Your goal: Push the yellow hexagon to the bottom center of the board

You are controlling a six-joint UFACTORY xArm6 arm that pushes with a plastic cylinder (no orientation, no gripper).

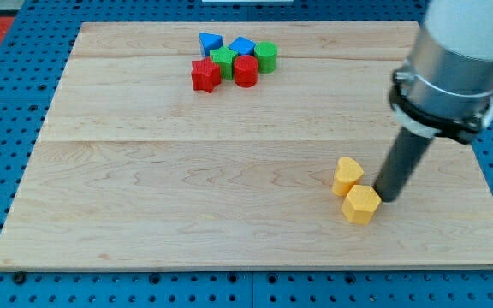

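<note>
**Yellow hexagon low on the board's right, tip at its side**

Pale wooden board (187, 171) on blue pegboard (7, 128). Lower left of the board carries no blocks.

Cluster near the view's top, a little left of centre, packed close together: red star-like block (204, 75) at its left; blue triangle (210, 43) above it; green block (223, 59), shape unclear, in the middle; red cylinder (246, 71) just right of the star; blue block (242, 45) at the back, shape hard to make out; green cylinder (265, 56) at the right end.

Well apart from the cluster, lower right: yellow heart-shaped block (347, 175), with the yellow hexagon (360, 204) just below and right of it, the two touching or nearly so. Hexagon sits right of centre, near the view's bottom edge.

My tip (389, 198) stands just right of the hexagon, touching or nearly touching it. Rod (403, 162) rises to the grey arm body (456, 60) at upper right.

No pincer on this rig, only the bare rod; nothing grasped.
</note>
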